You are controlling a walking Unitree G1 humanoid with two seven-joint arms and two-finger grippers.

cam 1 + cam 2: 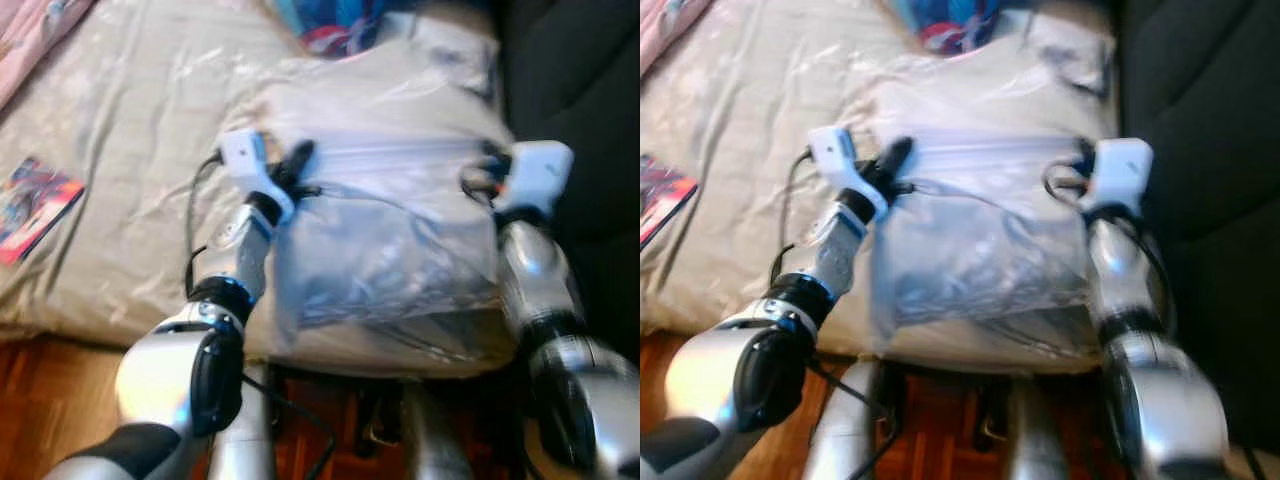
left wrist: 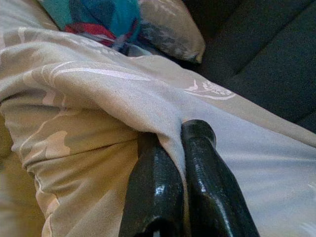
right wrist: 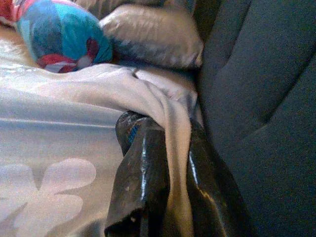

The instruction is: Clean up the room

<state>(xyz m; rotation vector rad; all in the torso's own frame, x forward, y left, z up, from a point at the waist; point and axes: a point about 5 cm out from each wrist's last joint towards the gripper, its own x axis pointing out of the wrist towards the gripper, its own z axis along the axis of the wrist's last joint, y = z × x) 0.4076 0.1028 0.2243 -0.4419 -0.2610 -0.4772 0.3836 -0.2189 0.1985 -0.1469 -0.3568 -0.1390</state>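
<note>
A beige blanket [image 1: 390, 230] with a pale flower print hangs stretched between my two grippers, above the near right corner of the bed [image 1: 130, 120]. My left gripper [image 1: 298, 162] is shut on the blanket's left upper edge; the cloth is pinched between its black fingers [image 2: 158, 177]. At the right upper edge my right gripper [image 1: 488, 166] is shut too, with a fold of cloth running down between its fingers [image 3: 138, 168]. The lower part of the blanket droops over the bed's edge.
A colourful book [image 1: 35, 205] lies at the bed's left side. A blue and red cushion [image 1: 330, 25] and a beige pillow [image 3: 153, 34] sit at the head. Dark padded upholstery [image 1: 570, 70] rises on the right. Wooden floor [image 1: 40, 400] is below; pink fabric [image 1: 30, 30] lies far left.
</note>
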